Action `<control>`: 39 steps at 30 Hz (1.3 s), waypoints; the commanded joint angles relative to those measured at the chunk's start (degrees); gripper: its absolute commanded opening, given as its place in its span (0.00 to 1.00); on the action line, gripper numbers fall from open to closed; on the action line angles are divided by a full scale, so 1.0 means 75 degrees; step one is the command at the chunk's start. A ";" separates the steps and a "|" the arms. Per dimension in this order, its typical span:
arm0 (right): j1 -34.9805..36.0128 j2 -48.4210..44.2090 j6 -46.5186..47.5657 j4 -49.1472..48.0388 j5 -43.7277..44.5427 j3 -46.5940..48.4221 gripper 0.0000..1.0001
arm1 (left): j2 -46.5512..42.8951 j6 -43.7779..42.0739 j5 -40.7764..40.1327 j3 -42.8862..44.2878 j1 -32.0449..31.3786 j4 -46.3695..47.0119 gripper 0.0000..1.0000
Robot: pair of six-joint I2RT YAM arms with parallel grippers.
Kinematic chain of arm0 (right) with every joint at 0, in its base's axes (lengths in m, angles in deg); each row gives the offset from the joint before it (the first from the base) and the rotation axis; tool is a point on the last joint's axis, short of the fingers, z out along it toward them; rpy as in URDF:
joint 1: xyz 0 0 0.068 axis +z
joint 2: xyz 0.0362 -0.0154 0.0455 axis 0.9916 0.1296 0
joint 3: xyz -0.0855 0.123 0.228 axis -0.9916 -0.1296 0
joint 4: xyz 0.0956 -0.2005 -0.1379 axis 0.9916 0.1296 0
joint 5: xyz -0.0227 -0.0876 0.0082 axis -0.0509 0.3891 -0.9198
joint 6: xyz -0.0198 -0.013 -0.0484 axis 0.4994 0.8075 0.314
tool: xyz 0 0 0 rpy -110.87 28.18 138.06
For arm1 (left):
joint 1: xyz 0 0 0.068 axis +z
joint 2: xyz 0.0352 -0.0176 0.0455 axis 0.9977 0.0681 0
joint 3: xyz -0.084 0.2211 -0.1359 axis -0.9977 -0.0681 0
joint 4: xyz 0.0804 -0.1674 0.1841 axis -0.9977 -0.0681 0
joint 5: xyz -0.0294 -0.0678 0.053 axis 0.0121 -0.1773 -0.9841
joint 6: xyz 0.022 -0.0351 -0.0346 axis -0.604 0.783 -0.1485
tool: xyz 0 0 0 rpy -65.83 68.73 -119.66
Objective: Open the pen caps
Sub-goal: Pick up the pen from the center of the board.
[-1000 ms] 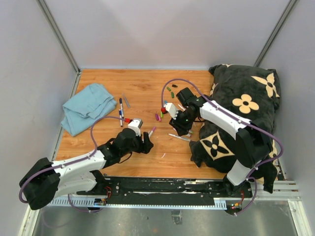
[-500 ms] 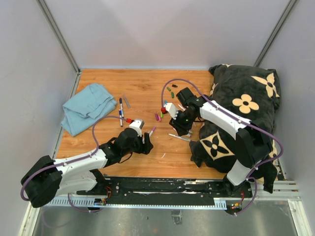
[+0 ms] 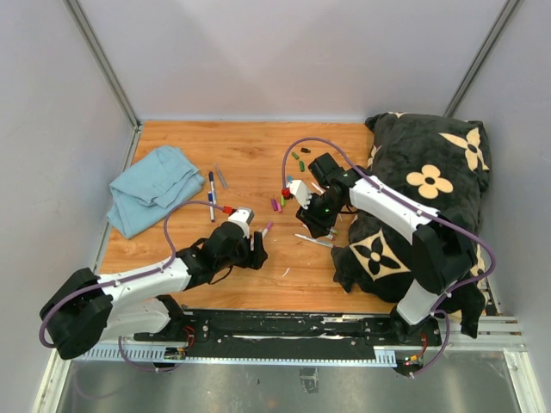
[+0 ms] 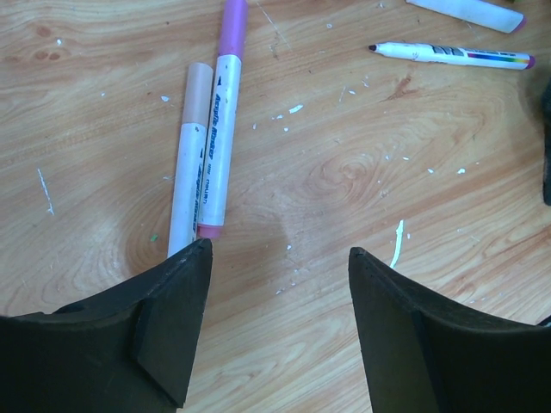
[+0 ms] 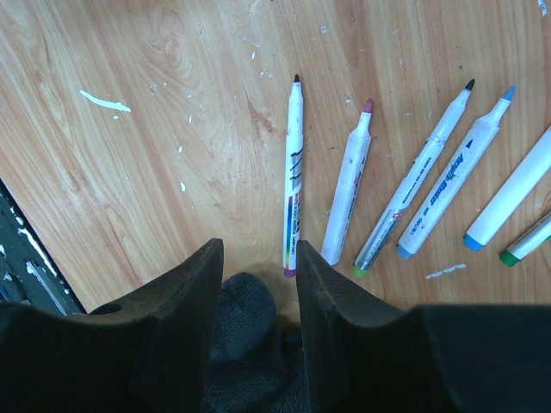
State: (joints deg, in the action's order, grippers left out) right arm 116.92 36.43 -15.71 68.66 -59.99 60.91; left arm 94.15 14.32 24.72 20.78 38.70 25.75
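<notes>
Purple's my target: that purple cap (image 4: 232,26) is sitting on the marker (image 4: 219,146)'s far end, barrel lying lengthwise just ahead of my left gripper (image 4: 280,249), whose jaws are standing apart, empty; left arm's nearer.

Below its purple cap (image 4: 233,26), the marker barrel (image 4: 219,129) reads "Acrylic Marker".

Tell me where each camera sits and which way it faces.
Top: above and behind the bases, looking down on the table; both arms show.
Left wrist: on the left arm, looking down past the left hand at two markers.
Right wrist: on the right arm, looking down past the right hand at uncapped markers.
Shared: both wrist views seem to show one striped marker.
</notes>
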 commanded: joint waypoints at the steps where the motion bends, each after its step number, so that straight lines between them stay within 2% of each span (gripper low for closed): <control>1: 0.0118 0.0010 0.0122 0.0077 -0.0147 0.0073 0.41 | 0.0106 -0.0195 -0.0209 0.0317 -0.0067 -0.0162 0.68; 39: 0.0105 0.0034 0.0133 0.0106 -0.0161 0.0092 0.41 | 0.0845 -0.0730 -0.0488 0.1172 -0.0067 -0.0740 0.68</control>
State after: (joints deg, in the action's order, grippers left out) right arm 116.92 36.43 -15.68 68.66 -60.02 60.93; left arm 99.57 10.45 22.40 27.23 38.68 20.46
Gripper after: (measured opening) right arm 0.406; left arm 0.682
